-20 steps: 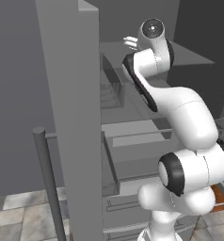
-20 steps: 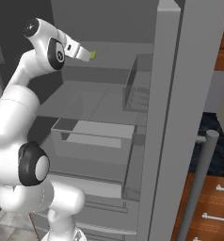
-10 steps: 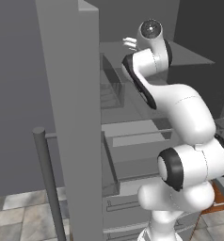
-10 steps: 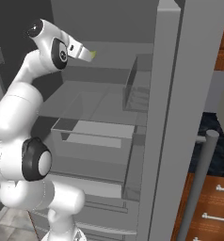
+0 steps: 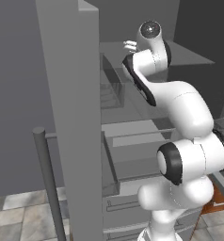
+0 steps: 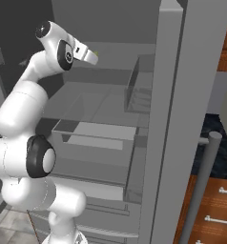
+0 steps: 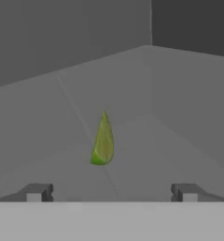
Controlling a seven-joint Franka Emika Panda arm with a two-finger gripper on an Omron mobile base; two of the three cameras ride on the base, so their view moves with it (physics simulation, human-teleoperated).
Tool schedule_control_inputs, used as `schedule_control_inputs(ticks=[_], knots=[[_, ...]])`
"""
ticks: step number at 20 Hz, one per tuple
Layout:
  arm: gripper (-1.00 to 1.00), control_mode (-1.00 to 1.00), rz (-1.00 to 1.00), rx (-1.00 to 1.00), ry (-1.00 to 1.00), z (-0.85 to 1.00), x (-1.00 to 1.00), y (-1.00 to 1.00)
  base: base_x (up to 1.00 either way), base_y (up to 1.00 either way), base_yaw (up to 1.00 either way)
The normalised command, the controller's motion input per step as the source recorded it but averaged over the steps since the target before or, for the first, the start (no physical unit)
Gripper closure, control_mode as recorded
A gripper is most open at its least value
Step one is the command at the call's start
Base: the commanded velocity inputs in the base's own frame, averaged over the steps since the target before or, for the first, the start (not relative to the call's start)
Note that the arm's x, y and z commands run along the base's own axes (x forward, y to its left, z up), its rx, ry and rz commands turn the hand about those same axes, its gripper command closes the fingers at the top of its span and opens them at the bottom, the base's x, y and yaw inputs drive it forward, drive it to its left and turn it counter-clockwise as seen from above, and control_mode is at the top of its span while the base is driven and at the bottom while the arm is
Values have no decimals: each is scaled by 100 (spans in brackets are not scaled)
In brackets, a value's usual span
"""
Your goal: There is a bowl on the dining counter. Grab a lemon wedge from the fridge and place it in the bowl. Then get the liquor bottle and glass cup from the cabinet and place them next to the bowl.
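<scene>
The lemon wedge (image 7: 103, 140) sits on a shelf inside the open fridge (image 6: 172, 95), right between the two fingers (image 7: 36, 192). The fingers are spread wide and hold nothing, lined up so they can close on it.

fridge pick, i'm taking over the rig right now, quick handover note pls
Gripper: open, empty, reaching into the open fridge at an upper shelf.
Lemon wedge: lies on the grey shelf ahead of the fingertips, centred between them, not touched.
Done: the fridge is open and the hand is lined up on the wedge.
Left: advance, close on the wedge, carry it to the bowl, then fetch the liquor bottle and glass cup from the cabinet and set them beside the bowl.
</scene>
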Motion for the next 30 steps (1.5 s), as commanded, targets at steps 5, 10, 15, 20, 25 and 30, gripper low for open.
schedule_control_inputs(ticks=[5, 10, 15, 20, 25, 30], knots=[[-100, -100, 0, -6, 10, 0, 13, 3, 0, 0, 0], [-100, -100, 0, -3, 10, 0, 14, 1, 0, 0, 0], [-100, -100, 0, -1, 11, 0, 21, 0, 0, 0, 0], [-100, -100, 0, 0, 10, 0, 22, 0, 0, 0, 0], [-100, -100, 0, 0, 7, -6, 13, -3, 0, 0, 0], [-100, -100, 0, 0, 3, -8, 12, -12, 0, 0, 0]])
